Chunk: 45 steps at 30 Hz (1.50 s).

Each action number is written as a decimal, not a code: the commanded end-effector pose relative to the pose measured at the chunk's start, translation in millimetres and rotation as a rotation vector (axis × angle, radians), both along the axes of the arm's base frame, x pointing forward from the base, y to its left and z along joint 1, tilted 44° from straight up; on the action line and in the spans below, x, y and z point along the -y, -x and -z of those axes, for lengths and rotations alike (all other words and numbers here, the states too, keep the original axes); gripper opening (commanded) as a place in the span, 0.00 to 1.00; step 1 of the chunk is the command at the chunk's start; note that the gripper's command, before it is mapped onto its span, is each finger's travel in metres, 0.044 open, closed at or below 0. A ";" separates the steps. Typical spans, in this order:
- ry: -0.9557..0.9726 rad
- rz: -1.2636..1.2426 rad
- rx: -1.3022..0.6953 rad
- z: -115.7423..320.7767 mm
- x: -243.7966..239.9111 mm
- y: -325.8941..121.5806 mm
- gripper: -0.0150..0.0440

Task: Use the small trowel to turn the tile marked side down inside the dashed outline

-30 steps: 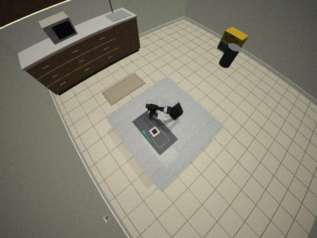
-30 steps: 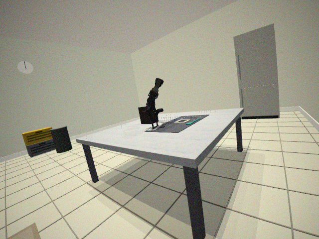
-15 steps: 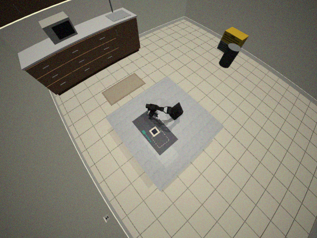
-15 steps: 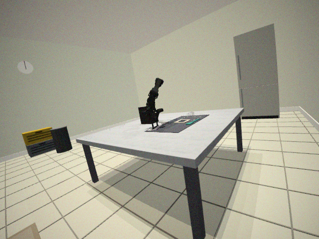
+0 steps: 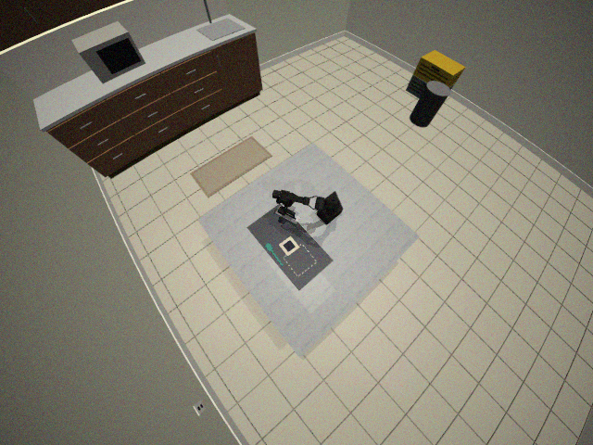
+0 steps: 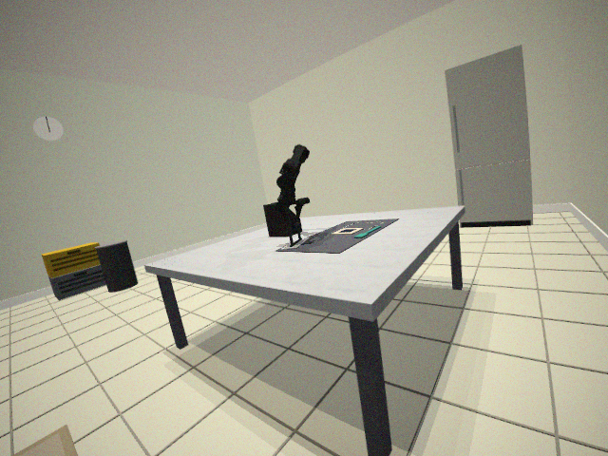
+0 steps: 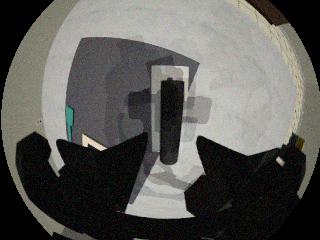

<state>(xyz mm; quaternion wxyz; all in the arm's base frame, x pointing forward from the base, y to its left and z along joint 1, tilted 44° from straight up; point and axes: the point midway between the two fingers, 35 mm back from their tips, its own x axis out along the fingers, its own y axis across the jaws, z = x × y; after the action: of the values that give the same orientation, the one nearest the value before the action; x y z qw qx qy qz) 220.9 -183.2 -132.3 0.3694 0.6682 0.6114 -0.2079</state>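
Note:
The small trowel (image 5: pixel 288 212) (image 7: pixel 171 122), with a pale flat blade and black bar handle, is across the mat's edge. My gripper (image 6: pixel 295 240) (image 7: pixel 172 138) is open over it. In the wrist view the handle shows between the parted fingertips, untouched; the height difference is hard to tell. The tile (image 5: pixel 285 241) (image 6: pixel 337 231) (image 7: pixel 93 141), cream-edged with a dark centre, lies flat on the dark mat (image 5: pixel 260 226) (image 6: pixel 333 246) (image 7: pixel 95 70). The dashed outline (image 5: pixel 298 275) is beside it, near the mat's far end from my gripper. Which tile face is marked is not certain.
A green spatula-like tool (image 5: pixel 270 247) (image 6: pixel 367 232) (image 7: pixel 69 116) lies on the mat beside the tile, along the mat's outer long side. The arm's black base (image 5: pixel 330 208) (image 6: pixel 278 219) stands on the grey table (image 5: pixel 373 230) (image 6: pixel 255 265).

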 end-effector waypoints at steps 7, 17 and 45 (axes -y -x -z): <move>0.022 -0.121 0.098 -3.4 1.2 1.4 0.71; 0.078 -0.372 0.327 -3.1 1.5 1.0 0.71; 0.235 -1.080 0.974 -2.3 2.1 0.0 0.71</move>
<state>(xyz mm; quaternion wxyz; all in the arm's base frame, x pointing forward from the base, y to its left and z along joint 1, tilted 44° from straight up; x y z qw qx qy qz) 221.1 -185.2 -129.8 0.7060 0.2851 0.6073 0.2268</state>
